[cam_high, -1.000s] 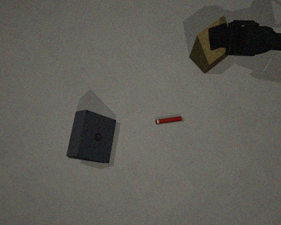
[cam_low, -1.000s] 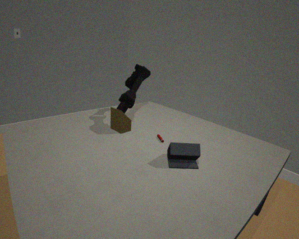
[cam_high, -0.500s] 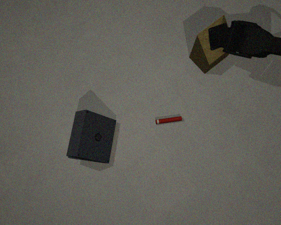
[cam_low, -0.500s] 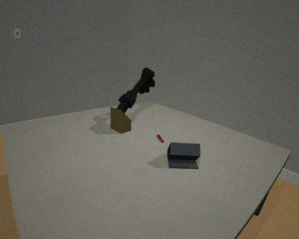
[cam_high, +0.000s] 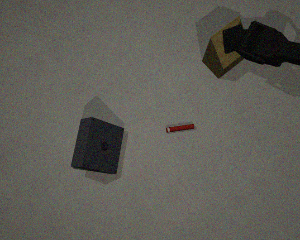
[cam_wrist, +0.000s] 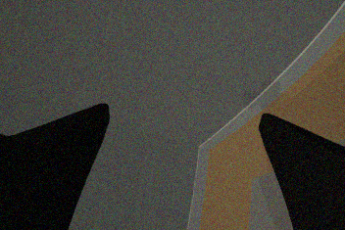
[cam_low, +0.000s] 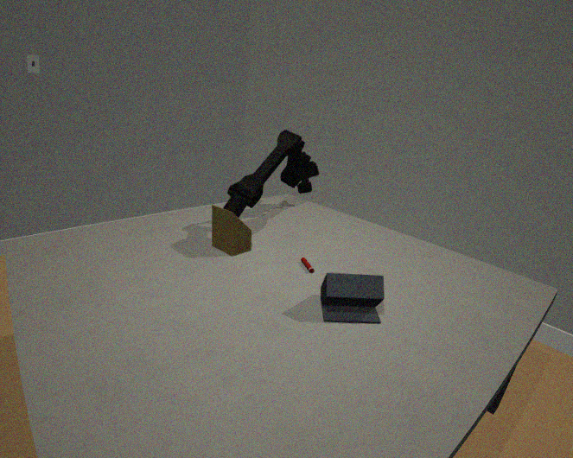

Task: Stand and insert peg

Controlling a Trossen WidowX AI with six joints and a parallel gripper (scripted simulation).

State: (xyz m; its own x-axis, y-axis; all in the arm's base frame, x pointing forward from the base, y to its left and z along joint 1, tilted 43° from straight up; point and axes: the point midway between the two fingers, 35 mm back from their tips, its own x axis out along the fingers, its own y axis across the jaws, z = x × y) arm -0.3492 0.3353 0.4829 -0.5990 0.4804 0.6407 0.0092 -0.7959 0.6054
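A red peg (cam_high: 181, 127) (cam_low: 307, 264) lies flat on the table, apart from the panel. Its white band (cam_high: 168, 129) is at the end toward the panel. The dark sloped panel (cam_high: 98, 157) (cam_low: 353, 288) has one round hole (cam_high: 104, 146) in its face, seen in the top view. My gripper (cam_wrist: 188, 116) is open and empty in the wrist view, with its two dark fingers wide apart. In the exterior view the arm holds it high above the table's far side, well away from the peg. In the top view the fingertips are out of frame.
A yellow-brown block (cam_high: 216, 58) (cam_low: 231, 232) with slanted faces stands on the table (cam_low: 178, 374) under the arm's base, and the arm is mounted on its slanted face. The wrist view shows grey wall and wooden floor (cam_wrist: 225, 187) beyond the fingers.
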